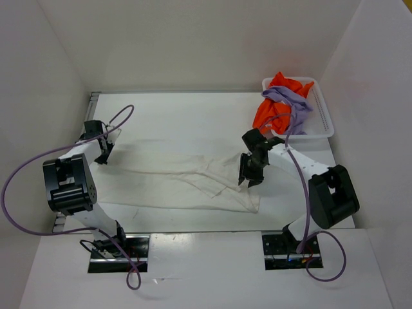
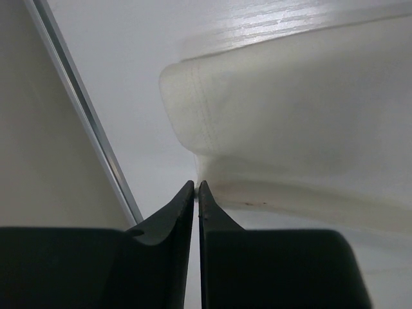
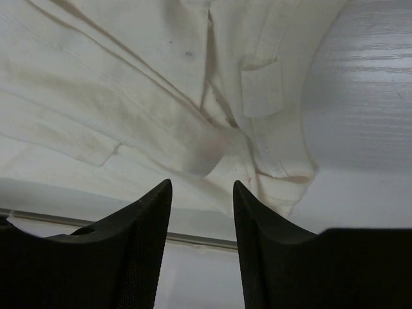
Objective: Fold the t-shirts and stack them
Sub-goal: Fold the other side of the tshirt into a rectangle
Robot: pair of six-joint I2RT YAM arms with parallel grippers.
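Your white t-shirt (image 1: 174,183) lies spread across the middle of the bench (image 1: 187,119), running from the left side to just right of centre, rumpled, with creases along its near edge.

Your left gripper (image 1: 102,153) sits at the shirt's far-left corner. In the left wrist view its fingers (image 2: 174,219) are pressed almost together, with only a thin slit between them. The tips stand right at a folded, stitched hem of the white cloth, and you can see no fabric caught in the slit. A metal strip (image 2: 84,109) along the bench's left edge runs just beside them.

Your right gripper (image 1: 250,177) hangs over the shirt's right end. Its fingers (image 3: 138,225) are spread apart with nothing between them. The wrist camera looks past them onto wrinkled white fabric and a small rectangular cloth tag (image 3: 262,87).

The other two shirts are at the far right corner, in the white mesh basket (image 1: 325,122). The orange t-shirt (image 1: 283,82) is heaped there and spills over the basket's left rim. The lavender t-shirt (image 1: 291,100) is draped across it.
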